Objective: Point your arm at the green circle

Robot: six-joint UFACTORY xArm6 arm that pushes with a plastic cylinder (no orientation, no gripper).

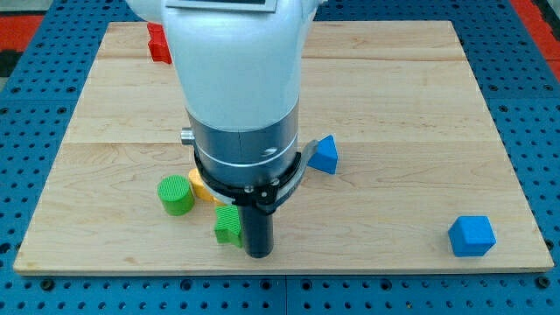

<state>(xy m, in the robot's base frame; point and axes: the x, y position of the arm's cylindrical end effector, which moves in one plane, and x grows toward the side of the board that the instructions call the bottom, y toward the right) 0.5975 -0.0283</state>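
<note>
Here, my tip [259,254] just beside green block [229,225], apart from green circle [176,194]

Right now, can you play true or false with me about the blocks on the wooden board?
1. My tip is just right of a small green block. True.
2. The green circle sits at the view's top right. False: it is lower left, left of my tip.
3. Two blue blocks are on the board. True: the blue cube and another blue block.
4. The red block lies beside the blue cube. False: it is top left.
</note>
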